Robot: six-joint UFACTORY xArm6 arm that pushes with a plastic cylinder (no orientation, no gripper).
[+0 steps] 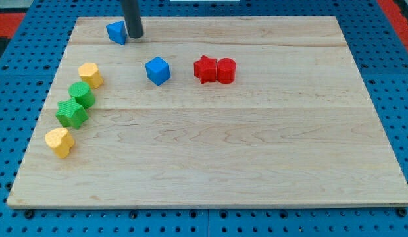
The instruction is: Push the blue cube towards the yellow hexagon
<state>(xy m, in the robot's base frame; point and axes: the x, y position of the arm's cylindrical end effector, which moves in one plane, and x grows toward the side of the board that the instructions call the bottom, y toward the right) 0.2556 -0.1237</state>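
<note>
The blue cube (157,70) sits on the wooden board, left of centre in the upper half. The yellow hexagon (91,75) lies to its left, near the board's left side, with a clear gap between them. My tip (135,37) is near the board's top edge, above and left of the blue cube and apart from it. It stands right against the right side of a second, smaller blue block (116,31), whose shape I cannot make out.
A red star (204,68) and a red cylinder (226,70) touch each other to the right of the blue cube. Below the hexagon run a green block (81,95), a green star-like block (72,113) and a yellow heart-like block (60,142).
</note>
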